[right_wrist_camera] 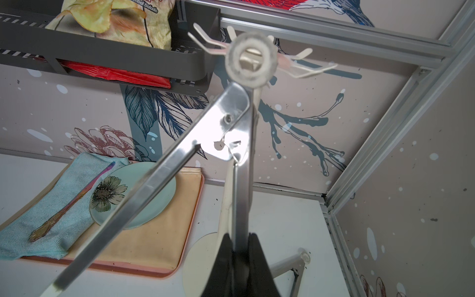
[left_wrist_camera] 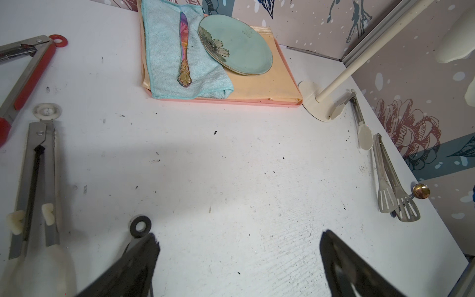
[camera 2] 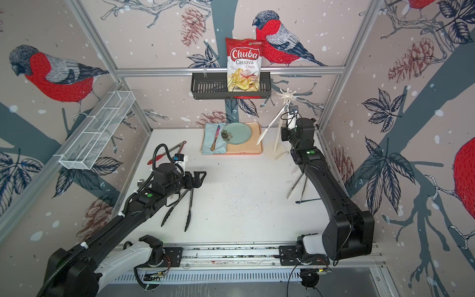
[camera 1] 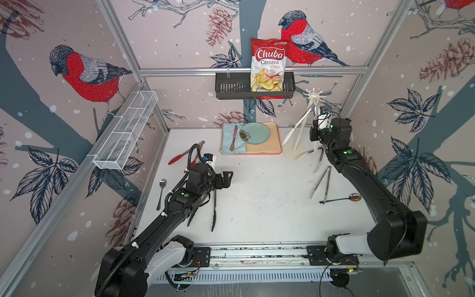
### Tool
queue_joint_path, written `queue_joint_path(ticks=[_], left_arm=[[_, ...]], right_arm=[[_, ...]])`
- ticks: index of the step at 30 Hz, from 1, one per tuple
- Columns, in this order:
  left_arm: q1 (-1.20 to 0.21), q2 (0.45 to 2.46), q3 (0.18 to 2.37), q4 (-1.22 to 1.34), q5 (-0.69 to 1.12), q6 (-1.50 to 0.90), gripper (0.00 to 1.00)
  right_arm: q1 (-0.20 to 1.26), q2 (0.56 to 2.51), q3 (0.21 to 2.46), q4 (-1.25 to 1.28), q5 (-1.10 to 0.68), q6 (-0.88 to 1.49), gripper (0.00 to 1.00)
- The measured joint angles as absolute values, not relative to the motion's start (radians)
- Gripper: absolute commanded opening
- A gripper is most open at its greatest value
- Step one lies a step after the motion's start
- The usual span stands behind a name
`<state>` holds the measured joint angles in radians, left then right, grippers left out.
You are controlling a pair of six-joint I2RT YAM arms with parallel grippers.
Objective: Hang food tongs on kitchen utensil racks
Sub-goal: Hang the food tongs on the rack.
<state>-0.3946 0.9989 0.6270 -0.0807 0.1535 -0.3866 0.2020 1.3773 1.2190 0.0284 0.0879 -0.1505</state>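
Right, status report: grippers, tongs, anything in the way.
Left gripper open, empty. Right gripper shut on white-tipped tongs, loop end up at rack crown, hooked or not unclear. Nothing seen blocking it.

Robot lab booth: aluminium frame, bird-print panels, arms on rail.

CAM | both top views: high over front rail, tilted down toward back wall, wide, whole cell, framing nearly equal | left wrist: low over table, facing back-right corner | right wrist: very near tongs, looking up at rack crown | shared by all four: plate, orange mat, rack
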Motion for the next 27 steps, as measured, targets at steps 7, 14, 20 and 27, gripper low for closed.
queue_joint_path(ticks=[7,14,20,27], left_arm=[[-0.395,1.003,0.627,-0.081,0.15,-0.387,0.97],[-0.395,1.005,0.627,-0.081,0.146,-0.387,0.97],[-0.395,1.005,0.627,-0.081,0.139,-0.387,0.97],[-0.395,1.005,0.627,-0.081,0.129,-0.388,0.97]], right_arm=[[0.198,1.406,1.241,0.018,0.071,-0.15,0.0],[0.197,1.42,1.245,0.022,0.07,-0.149,0.0],[0.196,1.426,1.244,0.027,0.07,-0.146,0.13],[0.192,1.424,1.228,0.017,0.07,-0.124,0.26]])
